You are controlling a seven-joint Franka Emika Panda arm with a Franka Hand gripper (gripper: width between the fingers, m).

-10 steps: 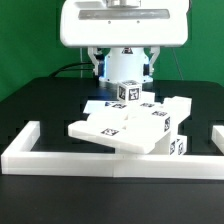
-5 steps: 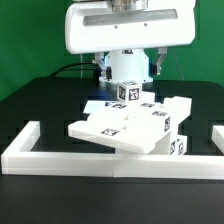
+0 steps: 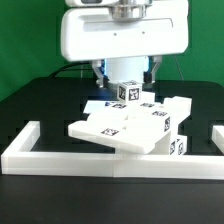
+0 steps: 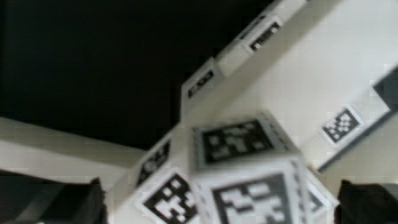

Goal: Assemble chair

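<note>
We see the gripper (image 3: 126,76) hanging with its jaws spread wide and nothing between them, directly above the chair parts (image 3: 135,124). In the exterior view its two fingers (image 3: 103,72) flank a tagged white block (image 3: 128,93) that stands highest in the pile, apart from it on both sides. That view alone shows the whole layout: the white parts lie heaped together on the black table (image 3: 40,105), a flat slab (image 3: 112,128) in front and a thicker piece (image 3: 172,112) toward the exterior view's right, all inside the low white border rail (image 3: 60,158). The slab's front edge rests just beside the rail's long side.

The wrist view gives us what the other cannot: the block's top corner (image 4: 222,170) seen close, two tagged faces meeting, with a long tagged bar (image 4: 267,60) running away behind it. The dark fingertips (image 4: 39,196) show at the frame's corners, clear of the block.
</note>
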